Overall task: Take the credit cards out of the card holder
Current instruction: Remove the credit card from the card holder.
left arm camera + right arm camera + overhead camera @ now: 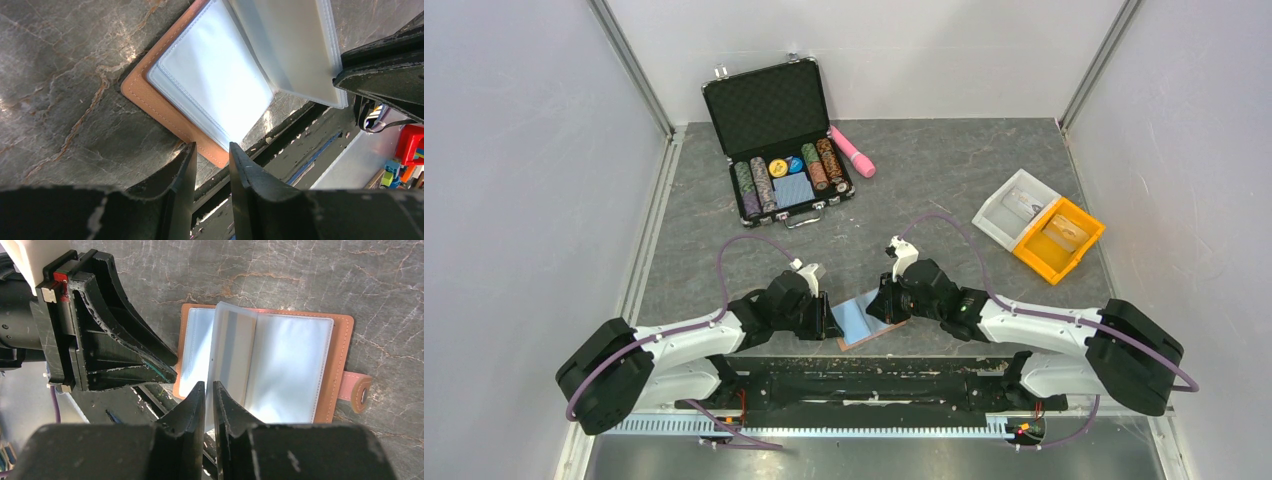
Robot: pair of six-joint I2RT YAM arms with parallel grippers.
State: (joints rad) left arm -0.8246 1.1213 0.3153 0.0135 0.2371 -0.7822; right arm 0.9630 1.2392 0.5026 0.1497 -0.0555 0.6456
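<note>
Near edge: Your card holder (292, 365) lies open on the grey table (944, 190), hard against the table's near lip. One brown corner sits just beside the black rail (874, 375) that carries the arm bases.
Open room: On the far side of the holder you have bare grey surface. It runs up to the poker chip case (769, 110) and the pink cylinder (853, 151) at far left-centre. At far right it reaches the white bin (1016, 208) and the yellow bin (1059, 238), which touch each other. Walls close off the left and right sides.
Arms: Both lie low and reach inward from their bases, forearms running along the near edge. The wrists meet at the centre, one on each side of the holder.
Left gripper (212, 150): It comes in from the left with its jaws narrow. The holder's brown corner sits in the gap at the fingertips. You cannot tell from these views whether they pinch it.
Right gripper (209, 389): It comes in from the right with its jaws almost together. They are closed on the edge of a clear leaf (235, 345), which stands raised off the open spread.
Holder's lie: It is flat with the inside up. Its long axis runs roughly left to right, slightly skewed to the table edge. The closing tab (357, 394) juts from the short side away from the left gripper.
Cards: A grey band shows through the raised leaf. Whether that is a card you cannot tell.
</note>
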